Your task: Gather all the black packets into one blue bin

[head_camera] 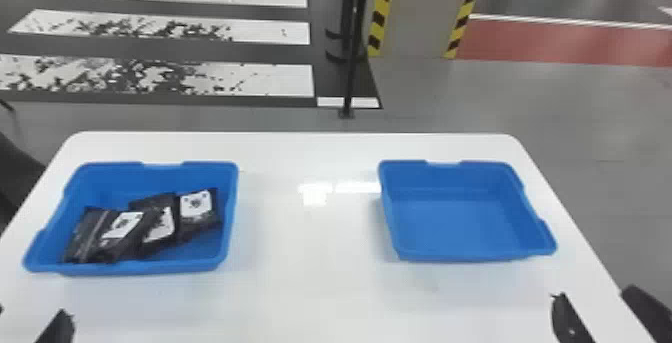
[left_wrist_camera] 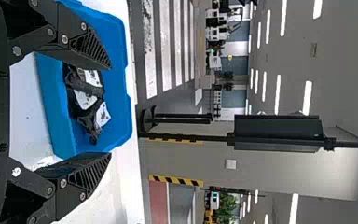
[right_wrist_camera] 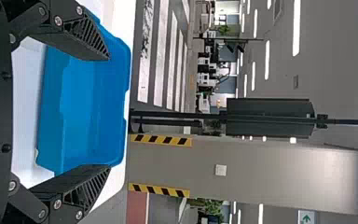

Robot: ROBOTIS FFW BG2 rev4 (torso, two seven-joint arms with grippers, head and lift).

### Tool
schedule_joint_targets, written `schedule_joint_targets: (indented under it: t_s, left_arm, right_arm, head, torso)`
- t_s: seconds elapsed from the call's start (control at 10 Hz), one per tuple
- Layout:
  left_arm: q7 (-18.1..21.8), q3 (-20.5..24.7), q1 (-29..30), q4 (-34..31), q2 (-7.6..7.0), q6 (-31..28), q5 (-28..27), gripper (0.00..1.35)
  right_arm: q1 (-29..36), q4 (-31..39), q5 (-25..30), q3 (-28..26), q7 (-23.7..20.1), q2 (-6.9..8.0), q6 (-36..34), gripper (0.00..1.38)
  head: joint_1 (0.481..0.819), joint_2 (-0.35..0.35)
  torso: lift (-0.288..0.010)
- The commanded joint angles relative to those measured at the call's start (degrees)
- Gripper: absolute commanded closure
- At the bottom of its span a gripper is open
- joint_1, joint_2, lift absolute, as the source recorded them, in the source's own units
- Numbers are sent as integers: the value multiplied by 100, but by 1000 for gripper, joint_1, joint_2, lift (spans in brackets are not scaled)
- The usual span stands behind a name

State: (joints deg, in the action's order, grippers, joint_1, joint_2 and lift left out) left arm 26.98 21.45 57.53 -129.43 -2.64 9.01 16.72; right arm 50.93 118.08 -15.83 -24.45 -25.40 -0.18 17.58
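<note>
In the head view, my left gripper point(head_camera: 31, 312) is at the near left edge, below the left blue bin point(head_camera: 145, 266); my right gripper point(head_camera: 595, 293) is at the near right, beyond the right blue bin's point(head_camera: 467, 256) lower corner. Three black packets with white labels overlap inside the left bin: a left one point(head_camera: 92, 234), a middle one point(head_camera: 162, 224) and a right one point(head_camera: 200, 212). Bare blue floor shows inside the right bin. In the left wrist view, the left gripper point(left_wrist_camera: 110, 111) is open, packets behind its gap. The right gripper point(right_wrist_camera: 108, 113) is open too in its wrist view, facing the right bin.
Both bins stand on a white table point(head_camera: 310, 247), with a wide stretch of tabletop between them. Past the far table edge, a thin black post point(head_camera: 351, 67) rises from the floor near a pillar with yellow-black striped edges point(head_camera: 417, 17).
</note>
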Motion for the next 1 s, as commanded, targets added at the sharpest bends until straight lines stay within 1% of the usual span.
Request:
schedule_joint_targets:
  t_s: [0.0, 0.9]
  left_arm:
    - [0, 3, -2, 13, 0, -43, 8, 412]
    - [26, -42, -142, 154, -9, -71, -4, 417]
  right_arm:
    - [-2, -17, -16, 0, 0, 23, 0, 216]
    - [12, 53, -39, 0, 0, 23, 0, 216]
  head:
    - [695, -116]
    - [695, -117]
  torso:
    - [-110]
    - [-110]
